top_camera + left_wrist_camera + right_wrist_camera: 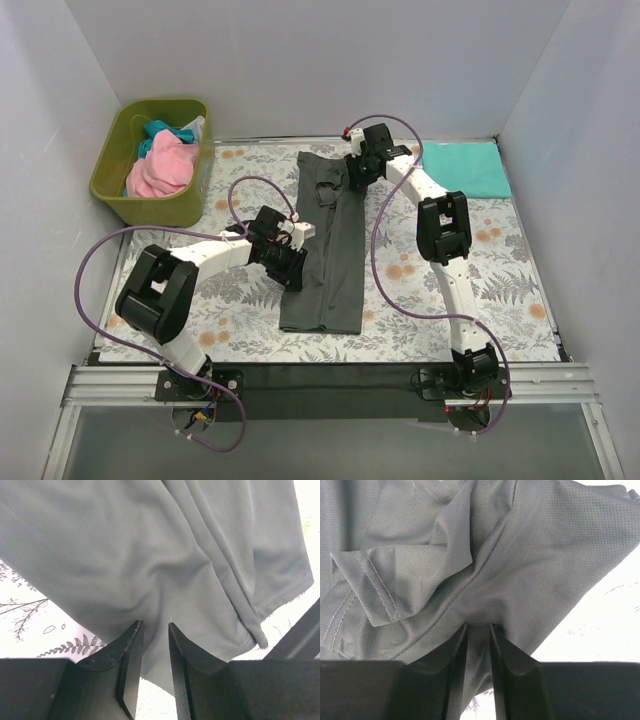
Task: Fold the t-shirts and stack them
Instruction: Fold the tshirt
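Note:
A dark charcoal grey t-shirt (328,275) lies in a long lengthwise strip on the middle of the floral table cloth. My left gripper (290,264) is at the shirt's left edge, halfway along, its jaws part open over a pucker of the grey cloth (150,555). The left gripper (155,625) shows cloth running between its fingers. My right gripper (358,172) is at the shirt's far right corner. In the right wrist view that gripper (479,626) is part open around a tented fold of the grey t-shirt (530,555), with a hemmed sleeve bunched to its left.
A folded teal-green t-shirt (465,168) lies flat at the back right. An olive-green bin (150,207) stands at the back left, holding a pink shirt (160,170) and a teal one (158,136). White walls close in both sides and the back.

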Controlling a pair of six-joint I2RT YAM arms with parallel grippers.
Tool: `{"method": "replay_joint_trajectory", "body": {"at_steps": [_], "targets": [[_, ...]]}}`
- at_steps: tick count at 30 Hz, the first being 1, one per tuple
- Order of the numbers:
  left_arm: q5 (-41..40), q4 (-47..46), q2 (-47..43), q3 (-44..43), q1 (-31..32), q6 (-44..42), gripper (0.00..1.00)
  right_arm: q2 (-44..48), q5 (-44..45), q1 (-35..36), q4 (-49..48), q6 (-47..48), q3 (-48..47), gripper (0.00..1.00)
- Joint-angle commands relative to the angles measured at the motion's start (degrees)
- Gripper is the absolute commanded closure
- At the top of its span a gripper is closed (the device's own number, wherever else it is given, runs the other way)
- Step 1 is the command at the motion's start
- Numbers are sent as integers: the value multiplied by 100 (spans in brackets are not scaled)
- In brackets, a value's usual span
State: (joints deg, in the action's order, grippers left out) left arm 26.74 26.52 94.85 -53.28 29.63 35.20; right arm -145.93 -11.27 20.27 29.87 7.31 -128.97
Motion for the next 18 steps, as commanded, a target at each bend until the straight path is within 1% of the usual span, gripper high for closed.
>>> {"method": "replay_joint_trajectory", "body": {"at_steps": [1, 2, 5, 6, 7, 8, 9, 10, 11, 12, 13, 14, 15, 16, 17, 18], "targets": [[200, 20, 16, -121, 26, 101, 73, -156, 152, -23, -59, 147, -331, 70], [139, 11, 34, -174, 26, 101, 73, -94, 134, -23, -95, 165, -296, 68], [278, 11, -185, -376, 17, -65, 72, 388, -226, -32, -113, 288, -103, 54], [505, -7, -316, -411, 17, -127, 71, 581, -470, -23, -104, 393, -15, 45], [638, -33, -648, -403, 8, -197, 70, 1053, -621, -23, -87, 481, 81, 38], [752, -51, -817, -368, 17, -354, 68, 1336, -692, -15, -95, 534, 213, 32], [919, -51, -993, -324, 17, -443, 66, 1626, -858, -6, -86, 595, 553, 23], [955, -51, -1351, -202, 17, -522, 64, 2221, -981, -6, -60, 787, 731, 19], [999, -33, -1520, -131, 8, -636, 63, 2540, -1044, 3, -16, 859, 1002, 16], [1061, -16, -1705, -43, 17, -890, 60, 2839, -1096, 29, 62, 955, 1257, 15], [1087, 54, -1854, 53, 17, -1075, 60, 3399, -1297, 56, 167, 1130, 1791, 15], [1105, 89, -2169, 228, 8, -1233, 59, 3665, -1412, 73, 264, 1237, 2074, 15], [1114, 125, -2294, 352, 8, -1626, 59, 3929, -1544, 108, 535, 1377, 2356, 19], [1227, 256, -2426, 440, 8, -1830, 58, 4410, -1667, 239, 651, 1552, 3055, 22], [1298, 326, -2688, 528, -1, -2050, 58, 4676, -1642, 345, 722, 1885, 3410, 26], [1351, 362, -2813, 772, -18, -2244, 59, 4931, -1633, 433, 774, 2019, 3848, 30]]}}
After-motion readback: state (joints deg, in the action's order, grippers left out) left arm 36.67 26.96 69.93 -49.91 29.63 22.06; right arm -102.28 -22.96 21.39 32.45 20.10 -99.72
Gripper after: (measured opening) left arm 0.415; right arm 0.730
